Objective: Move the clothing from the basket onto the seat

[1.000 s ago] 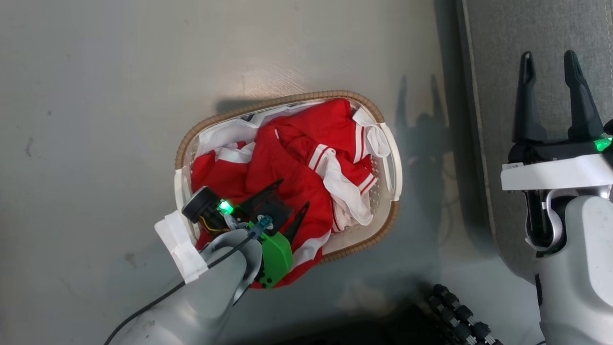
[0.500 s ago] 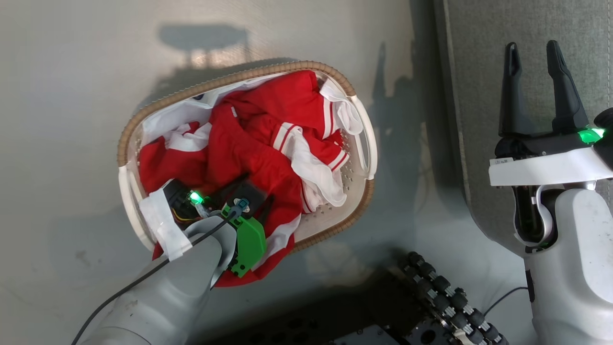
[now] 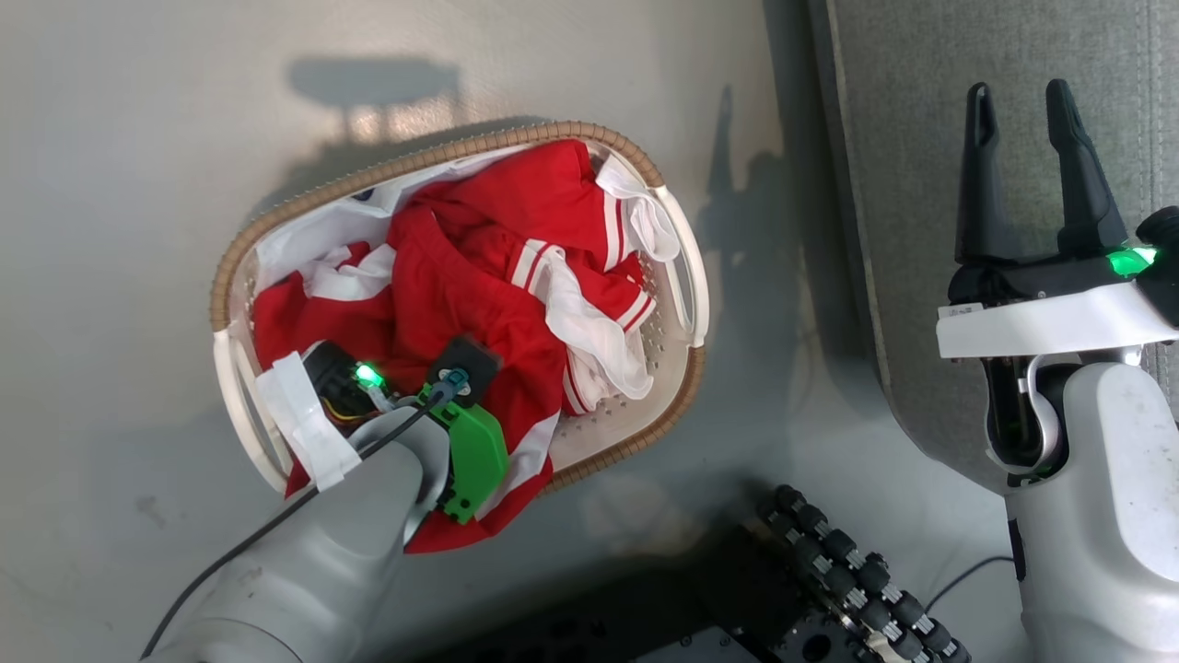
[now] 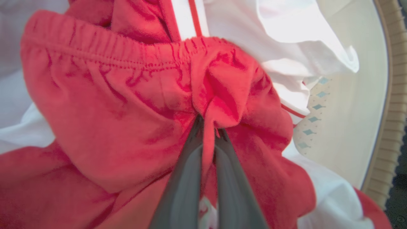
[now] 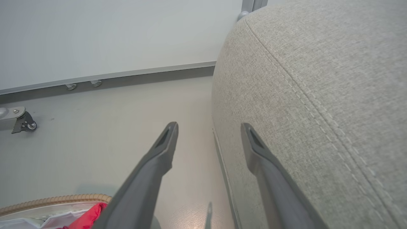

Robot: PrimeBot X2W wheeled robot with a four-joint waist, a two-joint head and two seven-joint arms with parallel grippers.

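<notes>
A: Head view?
B: The basket [image 3: 217, 295] sits on the floor [image 3: 138, 138], full of red clothing [image 3: 461, 295]; the left arm [image 3: 322, 543] reaches into it. The grey seat [image 3: 884, 92] lies to the right, the right jaws open at its edge.
A: Left wrist view?
B: The left jaws are clamped on a bunched fold of the red shorts [image 4: 111, 111], inside the basket.
A: Right wrist view?
B: Jaws apart, empty, beside the seat's rounded edge.

One basket [image 3: 665, 368] is present. One seat [image 3: 921, 138] is present. The clothing [image 3: 479, 304] forms one heap. Its garment count cannot be told, but one pair of elastic-waist shorts [image 4: 111, 95] is distinguishable. Two end effectors are present, the left end effector [image 4: 208, 124] and the right end effector [image 3: 1020, 87], each with two fingers [image 5: 159, 156].
</notes>
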